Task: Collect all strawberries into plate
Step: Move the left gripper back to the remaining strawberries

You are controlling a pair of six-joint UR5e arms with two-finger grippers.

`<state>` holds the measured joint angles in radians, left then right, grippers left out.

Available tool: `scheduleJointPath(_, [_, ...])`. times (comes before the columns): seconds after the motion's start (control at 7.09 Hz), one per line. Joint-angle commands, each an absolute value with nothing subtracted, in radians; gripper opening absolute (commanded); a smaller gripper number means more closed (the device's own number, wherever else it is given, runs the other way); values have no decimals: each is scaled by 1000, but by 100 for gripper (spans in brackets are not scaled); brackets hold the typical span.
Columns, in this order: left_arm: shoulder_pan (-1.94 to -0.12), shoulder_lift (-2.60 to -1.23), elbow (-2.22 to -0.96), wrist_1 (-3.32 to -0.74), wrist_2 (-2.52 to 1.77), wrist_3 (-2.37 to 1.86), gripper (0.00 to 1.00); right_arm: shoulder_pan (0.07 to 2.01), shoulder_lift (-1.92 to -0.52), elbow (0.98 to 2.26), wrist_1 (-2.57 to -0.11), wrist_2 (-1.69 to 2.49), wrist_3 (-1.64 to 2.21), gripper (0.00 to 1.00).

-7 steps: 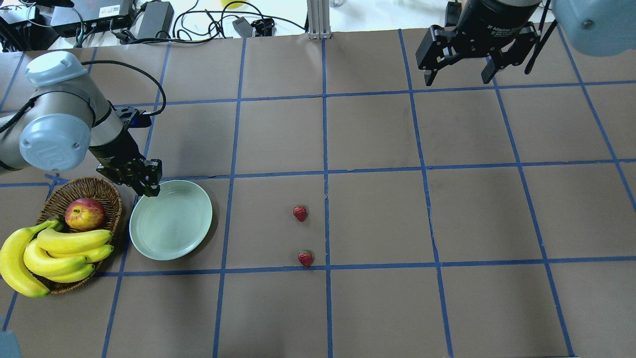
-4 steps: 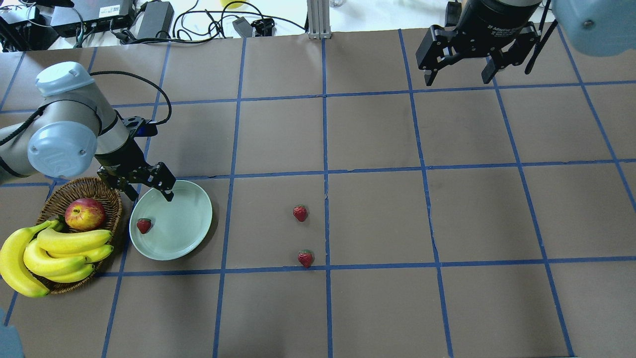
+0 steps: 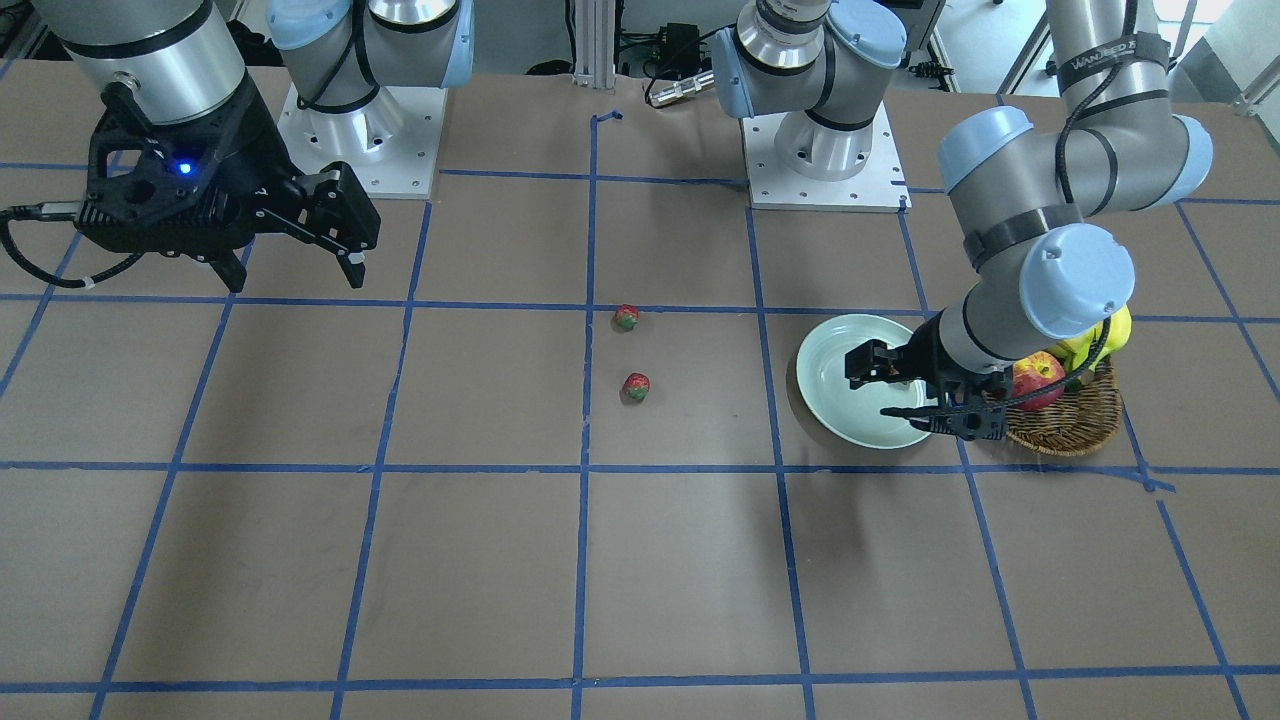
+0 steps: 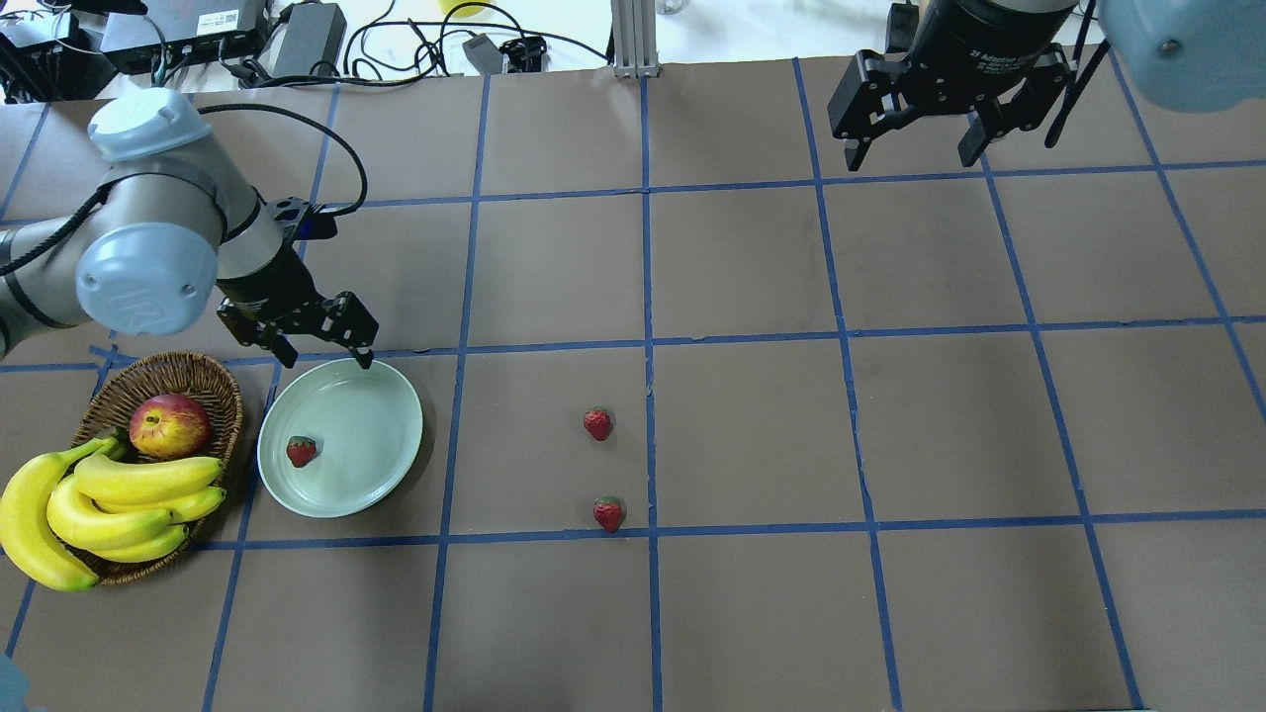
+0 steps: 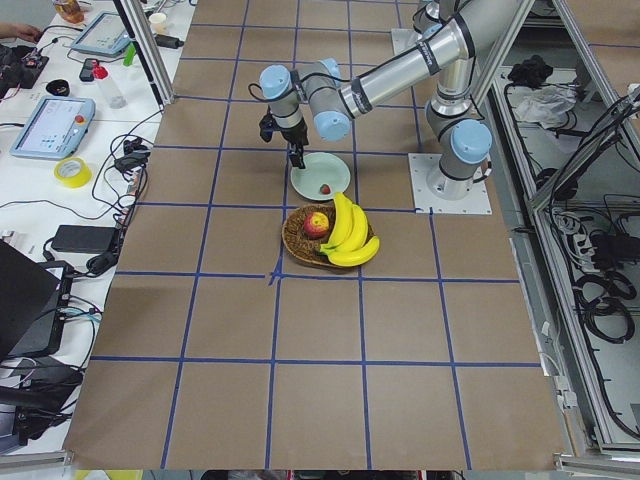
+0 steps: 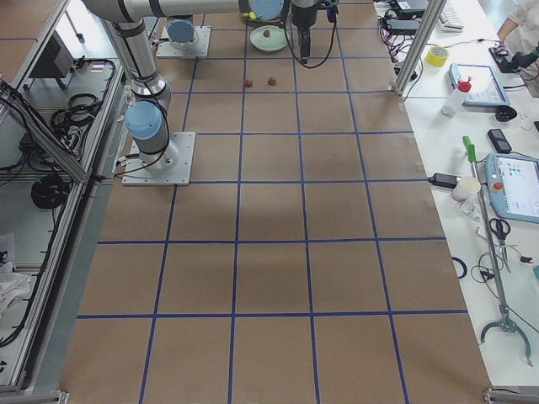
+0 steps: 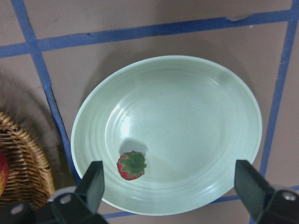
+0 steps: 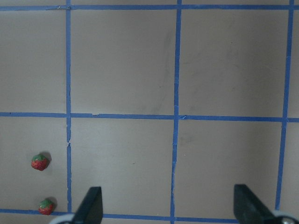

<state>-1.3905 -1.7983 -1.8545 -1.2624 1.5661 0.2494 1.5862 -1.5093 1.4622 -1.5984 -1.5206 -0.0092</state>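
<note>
The pale green plate [image 4: 368,425] sits left of centre, next to the basket. One strawberry [image 4: 301,451] lies in it near its left rim, and it also shows in the left wrist view [image 7: 131,165] on the plate [image 7: 187,116]. Two more strawberries [image 4: 597,423] [image 4: 607,513] lie on the table mid-way, and also show in the front view [image 3: 626,317] [image 3: 636,386]. My left gripper [image 4: 327,356] is open and empty above the plate's far rim. My right gripper [image 4: 910,156] is open and empty, high over the far right of the table.
A wicker basket [image 4: 213,376] with a red-yellow apple [image 4: 168,423] and a bunch of bananas [image 4: 109,499] stands just left of the plate. Cables and power bricks [image 4: 307,40] lie along the far edge. A metal post [image 4: 633,40] stands at the far middle.
My left gripper was shut over the plate, then opened; a strawberry now lies on the plate. The gripper has drawn back toward the plate's far rim. The right arm has not moved.
</note>
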Motion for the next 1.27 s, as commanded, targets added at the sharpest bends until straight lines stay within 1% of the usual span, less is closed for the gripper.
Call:
scheduleJointPath(0.0, [-1605,-1805,-1833,-1180,1545,19,100,1586,-1509,1462,-1598,-1520,-9,100])
scheduleJointPath(0.28, [-1653,-1835,-1851,-1163,1462,-96,100,1586,-1509,1462,-1597,-1522,-11,100])
scheduleJointPath(0.71, [-1788,-1871,-1868,-1094,1463,-348,100,1586,-1511,1462,-1597,-1522,-9,100])
scheduleJointPath(1.13, [-1802,-1933,-1913,-967,1454,-351,100,1586,-1511,1463,-1597,-1522,-9,100])
